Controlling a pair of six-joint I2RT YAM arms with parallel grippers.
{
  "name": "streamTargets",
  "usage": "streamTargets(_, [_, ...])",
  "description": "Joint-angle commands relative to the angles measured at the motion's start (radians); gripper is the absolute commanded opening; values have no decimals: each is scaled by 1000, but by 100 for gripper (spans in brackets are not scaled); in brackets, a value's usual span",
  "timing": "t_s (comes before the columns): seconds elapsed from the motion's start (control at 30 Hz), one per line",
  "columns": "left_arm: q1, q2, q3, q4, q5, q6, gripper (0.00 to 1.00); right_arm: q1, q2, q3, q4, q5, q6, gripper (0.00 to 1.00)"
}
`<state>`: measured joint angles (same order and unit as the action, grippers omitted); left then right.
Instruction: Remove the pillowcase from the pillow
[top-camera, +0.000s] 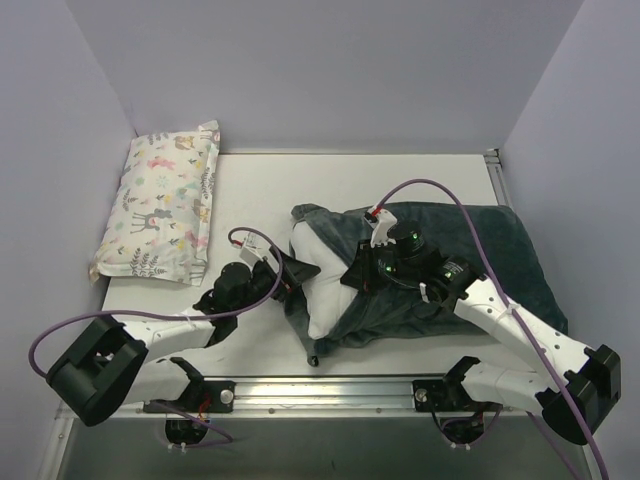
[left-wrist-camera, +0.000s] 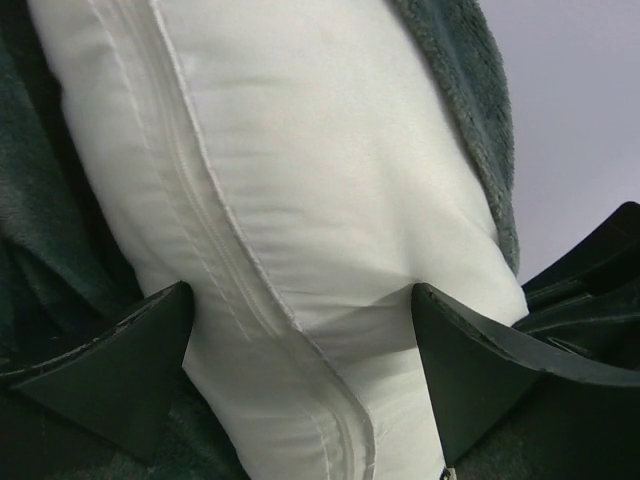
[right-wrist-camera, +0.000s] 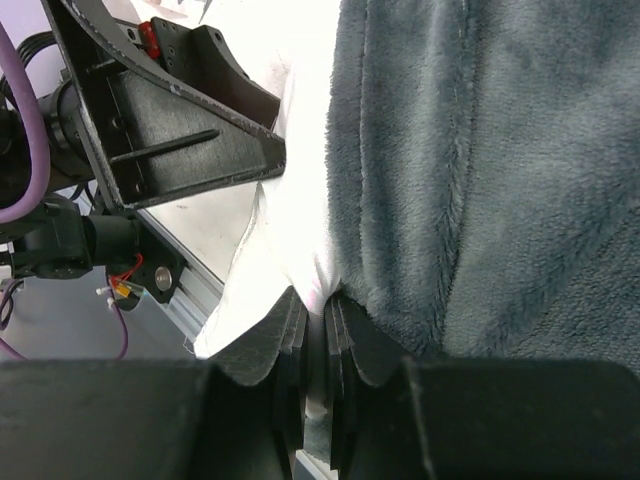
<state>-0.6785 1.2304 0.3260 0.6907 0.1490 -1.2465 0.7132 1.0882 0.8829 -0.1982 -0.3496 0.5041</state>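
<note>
The pillow (top-camera: 318, 285) lies mid-way along the bench (top-camera: 260, 190), nearer its front edge. Its long axis runs left to right: the bare white end pokes out of the pillowcase (top-camera: 500, 260) toward the left edge, and the rest is sheathed toward the right. The left jaws stand wide open astride that bare end, gripping nothing, while the right jaws are pinched shut on the pillowcase's open hem just beside it; whether white cloth is caught too is unclear. The parting should run along that axis, the left arm being nearer the pillow.
</note>
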Motion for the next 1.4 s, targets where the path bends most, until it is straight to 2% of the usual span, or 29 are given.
streamTargets(0.0, [-38,29,28,164,69,-19,97,3,-13,13,114,-43,30,0])
streamTargets(0.23, [-49,199,102,147,75,-22,97,34,-10,16,114,-35,34,0])
streamTargets(0.37, [-39,282,142,304,83,-37,97,84,7,1,114,-5,28,0])
streamTargets(0.53, [-43,374,217,374,124,-42,97,117,24,-47,135,4,31,0])
streamTargets(0.57, [-43,389,222,413,130,-44,81,120,27,-53,140,6,31,0])
streamTargets(0.63, [-38,434,240,450,168,-57,39,123,30,-71,144,9,30,0])
streamTargets(0.67, [-32,446,245,464,185,-71,0,123,29,-76,146,15,28,0])
streamTargets(0.8, [-29,442,216,458,212,-48,0,127,21,-84,96,87,7,0])
streamTargets(0.87, [-26,374,191,358,216,10,0,126,13,-70,50,150,-12,0])
streamTargets(0.9, [-27,344,182,307,213,39,0,127,10,-61,-1,203,-22,18])
streamTargets(0.97, [-36,239,153,140,189,129,0,127,-7,-38,-49,248,-53,41])
streamTargets(1.0, [-44,210,144,92,179,157,0,127,-10,6,-90,279,-61,56])
streamTargets(1.1, [-61,117,102,-25,146,211,0,140,-1,118,-142,310,-101,72])
streamTargets(1.2, [-88,75,64,-63,126,226,0,141,71,218,-170,343,-139,78])
streamTargets(1.37, [-130,43,1,-66,84,210,0,126,264,509,-262,493,-203,84])
